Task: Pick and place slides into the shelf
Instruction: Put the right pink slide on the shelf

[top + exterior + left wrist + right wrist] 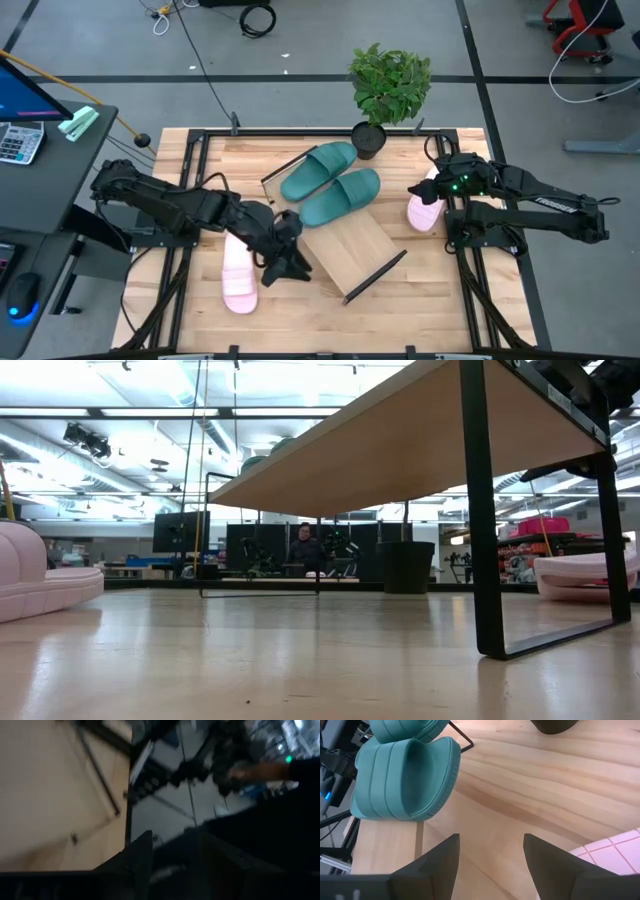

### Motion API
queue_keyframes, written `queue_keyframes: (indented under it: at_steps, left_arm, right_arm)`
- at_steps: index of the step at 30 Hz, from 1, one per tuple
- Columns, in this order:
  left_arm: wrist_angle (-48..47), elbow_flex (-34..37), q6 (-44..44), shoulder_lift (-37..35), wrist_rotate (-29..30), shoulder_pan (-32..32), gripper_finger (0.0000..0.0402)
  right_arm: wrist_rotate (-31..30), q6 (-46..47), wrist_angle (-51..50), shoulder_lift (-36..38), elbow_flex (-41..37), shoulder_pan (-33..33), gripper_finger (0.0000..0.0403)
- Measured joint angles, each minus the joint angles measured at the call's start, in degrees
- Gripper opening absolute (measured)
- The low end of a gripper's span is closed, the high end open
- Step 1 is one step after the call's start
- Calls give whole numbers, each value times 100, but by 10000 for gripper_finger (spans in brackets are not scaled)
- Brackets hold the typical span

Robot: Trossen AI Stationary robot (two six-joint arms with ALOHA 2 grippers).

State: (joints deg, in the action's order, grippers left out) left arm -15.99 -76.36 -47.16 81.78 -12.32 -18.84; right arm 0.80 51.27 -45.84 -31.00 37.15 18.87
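Observation:
The shelf (350,245) is a light-wood board lying slantwise on the middle of the table. In the low view it stands raised (400,440) on black bars (480,520). Two teal slides (318,170) (342,196) lie side by side on its far end. One also shows in the right wrist view (405,775). One pink slide (238,270) lies on the table at the left, beside my left arm. The other pink slide (424,208) lies at the right. My left gripper (292,262) is open and empty at the shelf's left edge. My right gripper (428,192) is open and empty above the right pink slide (615,855).
A potted plant (385,95) stands at the table's far edge, just behind the teal slides. A desk with a keyboard and a screen (30,130) stands left of the table. A person (305,550) sits far off in the room beyond the table.

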Motion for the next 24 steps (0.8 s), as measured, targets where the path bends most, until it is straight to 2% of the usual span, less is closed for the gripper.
queue_keyframes:
  at_steps: [6,10,12,18,24]
  left_arm:
    - [-697,2,-82,2,-171,-4,132]
    - [-219,397,-459,65,-379,-79,115]
    - [363,717,-699,70,-412,-143,108]
    - [3195,2016,-1614,61,-119,-221,90]
    - [5000,3118,-1853,-198,1161,-226,78]
  right_arm:
    - [66,-43,-2,0,0,0,226]
    - [82,-53,-4,2,0,0,226]
    - [82,-72,-4,4,0,1,226]
    - [119,-92,-47,4,3,2,226]
    - [-75,-525,-1183,4,443,2,226]
